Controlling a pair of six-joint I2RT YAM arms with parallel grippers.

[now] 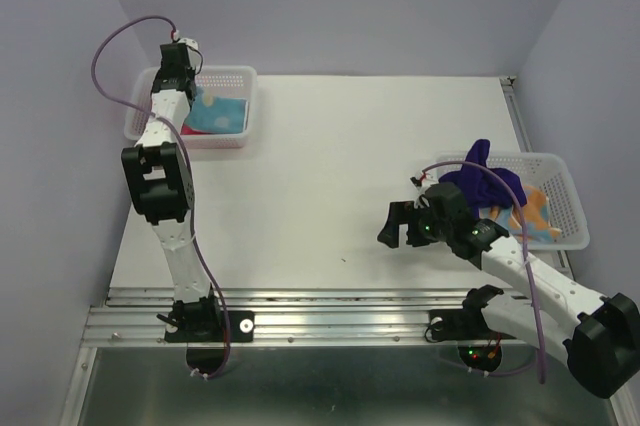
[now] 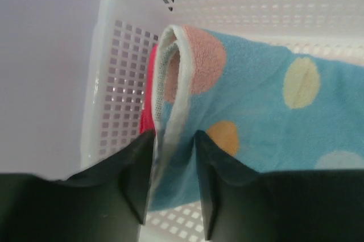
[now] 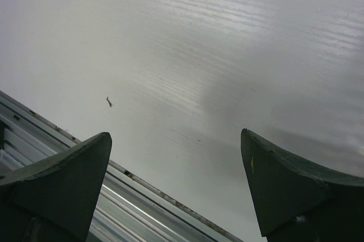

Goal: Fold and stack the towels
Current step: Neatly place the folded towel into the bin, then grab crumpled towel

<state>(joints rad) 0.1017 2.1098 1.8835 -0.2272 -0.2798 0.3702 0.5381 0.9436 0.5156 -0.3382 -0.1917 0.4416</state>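
The light blue dotted towel point(image 1: 222, 111) point(image 2: 273, 100) lies in the left white basket point(image 1: 243, 74) point(image 2: 102, 83), on top of a magenta-pink towel point(image 2: 149, 111). My left gripper point(image 1: 188, 54) point(image 2: 173, 137) hangs over that basket, its jaws slightly parted and open, with the blue towel's white-hemmed folded edge standing between them. A dark purple towel point(image 1: 482, 181) and an orange patterned towel point(image 1: 537, 211) lie crumpled in the right basket point(image 1: 568, 208). My right gripper point(image 1: 398, 227) point(image 3: 176, 140) is wide open and holds nothing, low over the bare table left of that basket.
The white table point(image 1: 340, 166) point(image 3: 199, 54) runs between the two baskets. A metal rail point(image 1: 330, 306) point(image 3: 114, 196) lines its near edge by the arm bases. Purple walls close in at the back and both sides.
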